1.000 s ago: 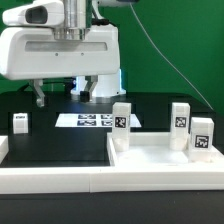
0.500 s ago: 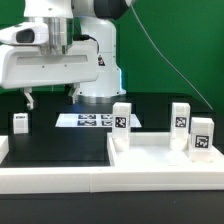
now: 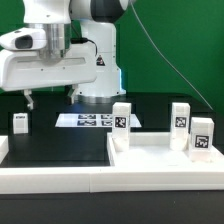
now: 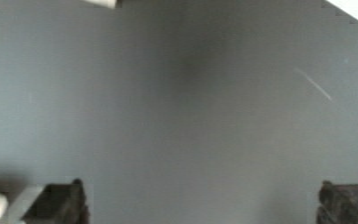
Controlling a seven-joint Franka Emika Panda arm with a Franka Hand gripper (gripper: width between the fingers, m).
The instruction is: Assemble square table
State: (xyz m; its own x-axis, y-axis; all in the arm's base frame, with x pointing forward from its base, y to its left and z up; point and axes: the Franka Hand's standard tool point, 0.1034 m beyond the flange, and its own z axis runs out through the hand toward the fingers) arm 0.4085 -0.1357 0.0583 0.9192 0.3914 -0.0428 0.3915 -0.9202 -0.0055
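The square table [image 3: 165, 152], a white slab with a raised rim, lies flat on the black surface [image 3: 60, 140] at the exterior view's right, its edges square to the long white rail [image 3: 50, 177] in front. Three legs [image 3: 122, 118] [image 3: 180, 116] [image 3: 202, 137] stand upright at its rim, long axes vertical, and a fourth [image 3: 20, 122] lies on its side well apart at the exterior view's left, with the marker board [image 3: 88, 120] between. Both views show the gripper [image 4: 202, 202] spread wide and holding nothing above bare surface.
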